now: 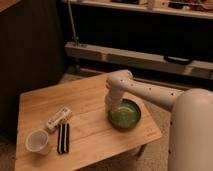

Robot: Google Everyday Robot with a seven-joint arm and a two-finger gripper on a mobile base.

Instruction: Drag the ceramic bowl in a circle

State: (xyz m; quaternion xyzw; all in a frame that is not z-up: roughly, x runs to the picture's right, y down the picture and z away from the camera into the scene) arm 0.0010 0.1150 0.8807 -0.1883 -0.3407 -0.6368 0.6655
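The ceramic bowl is round, shallow and glossy green with a darker rim. It sits on the wooden table near its right edge. My white arm reaches in from the right and bends down over the bowl. My gripper is at the bowl's left rim, pointing down into it. The wrist hides the fingers.
A small translucent whitish cup stands at the table's front left. A black flat object and a white packet lie beside it. Dark shelving and a metal rail stand behind the table.
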